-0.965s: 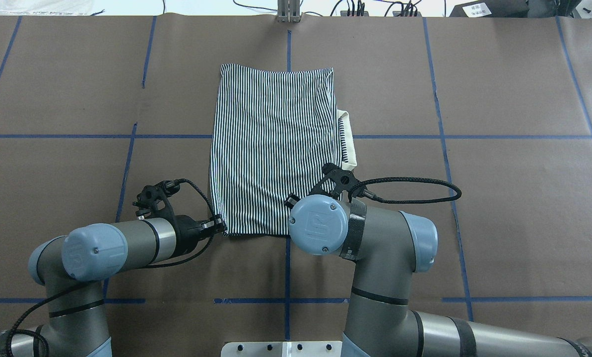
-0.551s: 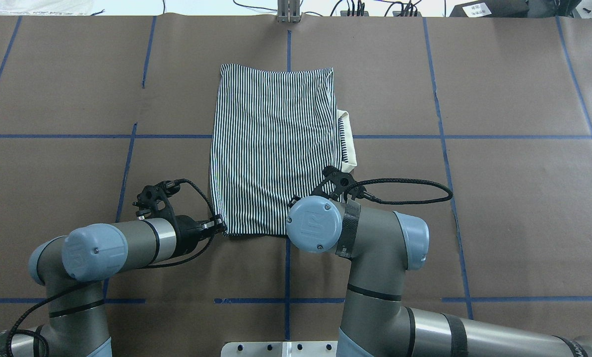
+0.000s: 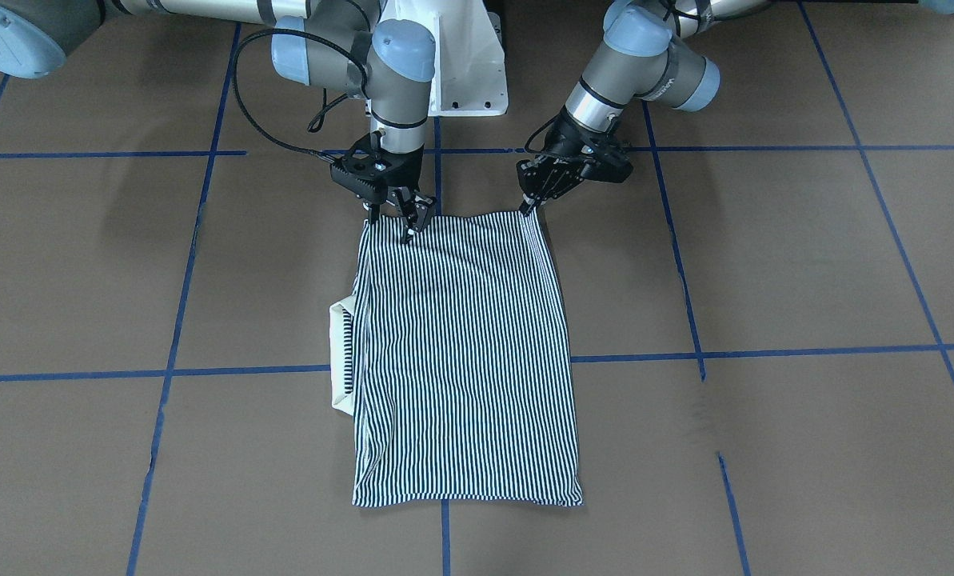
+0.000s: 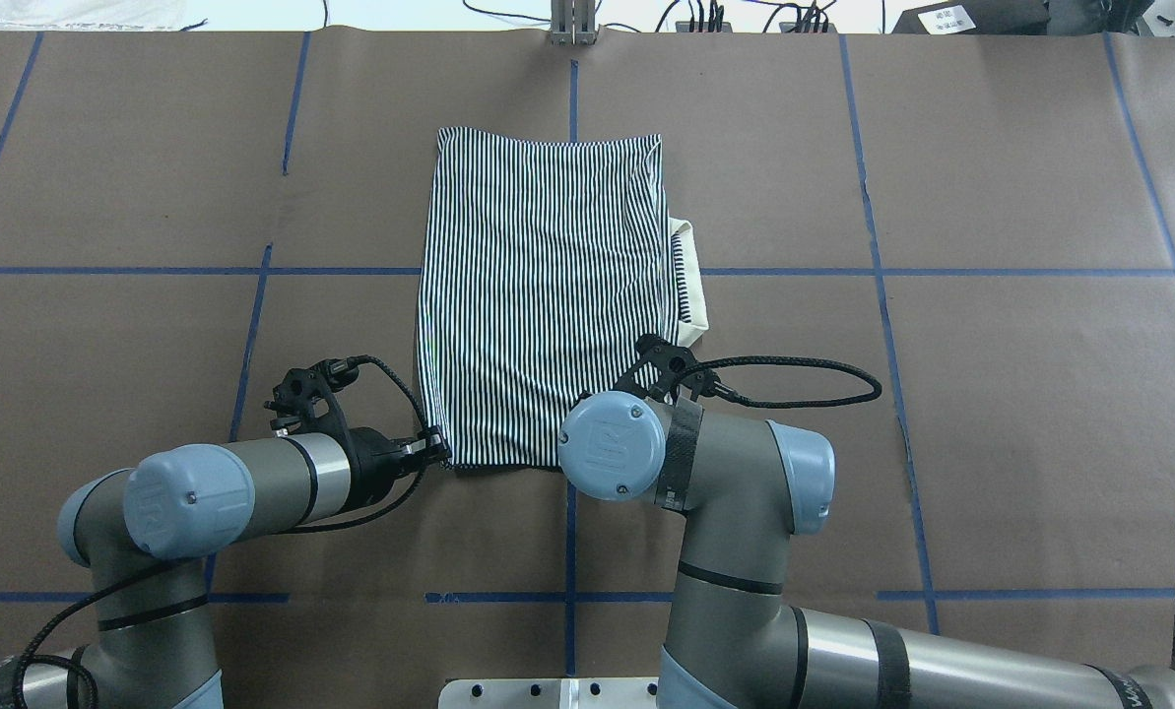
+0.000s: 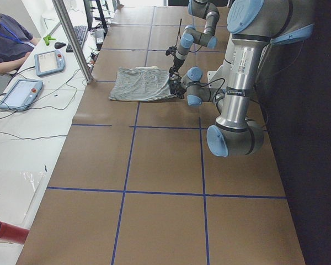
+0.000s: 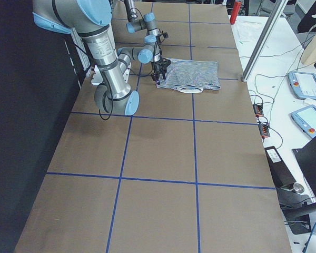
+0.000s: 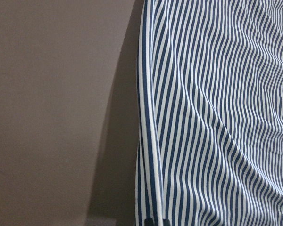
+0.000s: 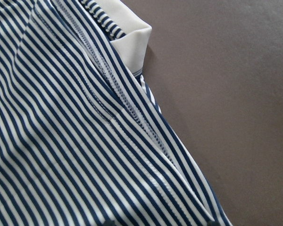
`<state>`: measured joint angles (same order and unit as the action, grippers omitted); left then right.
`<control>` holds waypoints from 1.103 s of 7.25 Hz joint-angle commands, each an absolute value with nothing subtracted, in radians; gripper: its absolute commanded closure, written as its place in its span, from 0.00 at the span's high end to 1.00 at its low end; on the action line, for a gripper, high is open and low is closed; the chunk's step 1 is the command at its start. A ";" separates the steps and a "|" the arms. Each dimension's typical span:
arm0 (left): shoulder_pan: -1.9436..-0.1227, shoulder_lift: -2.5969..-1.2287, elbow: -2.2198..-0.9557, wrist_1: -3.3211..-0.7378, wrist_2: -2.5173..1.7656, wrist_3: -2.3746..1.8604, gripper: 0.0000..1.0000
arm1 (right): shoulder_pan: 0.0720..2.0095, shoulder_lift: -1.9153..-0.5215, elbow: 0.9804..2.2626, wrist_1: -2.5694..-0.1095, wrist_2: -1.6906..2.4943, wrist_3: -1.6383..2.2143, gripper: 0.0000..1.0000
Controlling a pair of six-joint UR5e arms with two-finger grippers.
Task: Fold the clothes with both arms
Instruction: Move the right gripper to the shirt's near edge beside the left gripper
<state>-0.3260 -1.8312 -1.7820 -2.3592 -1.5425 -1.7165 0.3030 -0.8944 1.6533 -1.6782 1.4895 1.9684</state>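
Observation:
The striped polo shirt (image 3: 465, 360) lies folded into a flat rectangle in the middle of the brown table (image 4: 991, 345). Its cream collar (image 4: 693, 286) sticks out on my right side. My left gripper (image 3: 524, 210) is shut on the shirt's near left corner, which shows in the overhead view (image 4: 439, 451) and as a striped edge in the left wrist view (image 7: 217, 117). My right gripper (image 3: 397, 224) is open, fingers spread over the near right corner. It is hidden under its wrist in the overhead view. The right wrist view shows the shirt (image 8: 61, 141) and collar (image 8: 132, 40) up close.
Blue tape lines (image 4: 154, 271) grid the table. The white pedestal base (image 3: 465, 72) stands just behind both grippers. A metal post (image 4: 572, 25) is at the far edge. A side desk with tablets (image 5: 22, 91) and a seated person (image 5: 3, 38) lies beyond.
My right arm has come down a little towards the shirt's near edge. My left arm and the shirt have not moved.

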 commanded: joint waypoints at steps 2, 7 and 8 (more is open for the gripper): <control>-0.325 -1.830 -1.787 -2.359 -1.543 -1.717 0.00 | 0.295 -0.890 1.643 -1.678 1.489 1.971 0.72; -0.327 -1.829 -1.787 -2.359 -1.542 -1.717 0.00 | 0.293 -0.890 1.637 -1.677 1.486 1.977 0.63; -0.327 -1.829 -1.787 -2.359 -1.542 -1.717 0.00 | 0.293 -0.888 1.637 -1.677 1.486 1.989 0.39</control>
